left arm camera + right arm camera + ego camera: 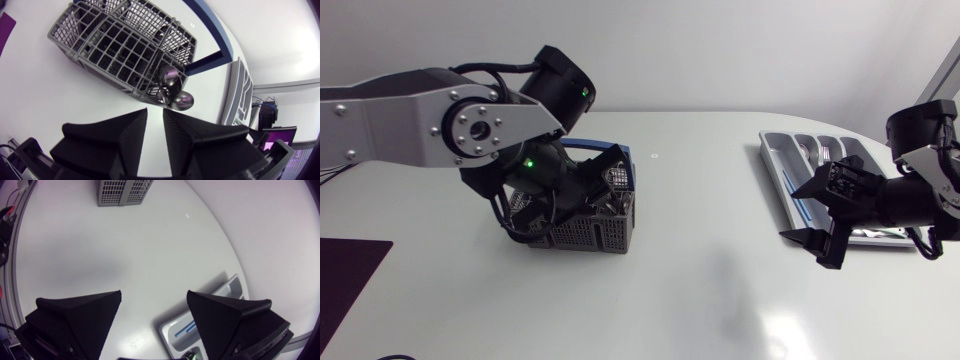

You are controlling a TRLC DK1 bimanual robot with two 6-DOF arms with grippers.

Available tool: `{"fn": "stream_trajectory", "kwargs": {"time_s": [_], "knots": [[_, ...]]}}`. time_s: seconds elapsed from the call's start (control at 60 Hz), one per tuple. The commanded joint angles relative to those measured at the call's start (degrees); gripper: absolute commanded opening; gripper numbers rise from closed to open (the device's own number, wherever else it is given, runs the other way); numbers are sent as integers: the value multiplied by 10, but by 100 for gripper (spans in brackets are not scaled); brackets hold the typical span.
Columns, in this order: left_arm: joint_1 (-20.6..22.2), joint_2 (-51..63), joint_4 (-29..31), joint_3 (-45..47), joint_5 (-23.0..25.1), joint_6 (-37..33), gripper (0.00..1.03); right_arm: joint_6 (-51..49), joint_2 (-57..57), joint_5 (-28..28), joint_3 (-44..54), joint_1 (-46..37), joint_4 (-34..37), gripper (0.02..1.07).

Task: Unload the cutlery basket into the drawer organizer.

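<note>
The grey mesh cutlery basket with a blue handle stands left of the table's middle, my left arm hanging over it. In the left wrist view the basket lies just ahead of my left gripper, whose fingers stand a narrow gap apart with nothing between them. Shiny spoon bowls stick out of the basket's nearest corner compartment. The grey drawer organizer lies at the far right. My right gripper hovers at its near-left edge, fingers spread wide and empty, the organizer's corner below them.
The basket shows far ahead of the right gripper across bare white table. A dark purple mat lies at the table's front left. The organizer appears to the right of the basket in the left wrist view.
</note>
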State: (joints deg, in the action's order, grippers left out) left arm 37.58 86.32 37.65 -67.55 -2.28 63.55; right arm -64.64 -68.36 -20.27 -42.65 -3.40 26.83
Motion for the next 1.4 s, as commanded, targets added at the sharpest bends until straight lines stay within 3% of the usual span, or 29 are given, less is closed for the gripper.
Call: {"fn": "stream_trajectory", "kwargs": {"time_s": [0.0,0.3,0.7,1.383], "knots": [[4,22,8,-14,-6,40,26,45,22,9,20,34,7,96],[2,38,-5,-29,-6,67,26,124,54,22,26,146,17,97],[-3,62,-53,-30,-6,70,26,180,53,33,31,219,-7,96],[-14,79,-68,-12,-6,64,16,197,40,37,54,244,-41,96]]}}
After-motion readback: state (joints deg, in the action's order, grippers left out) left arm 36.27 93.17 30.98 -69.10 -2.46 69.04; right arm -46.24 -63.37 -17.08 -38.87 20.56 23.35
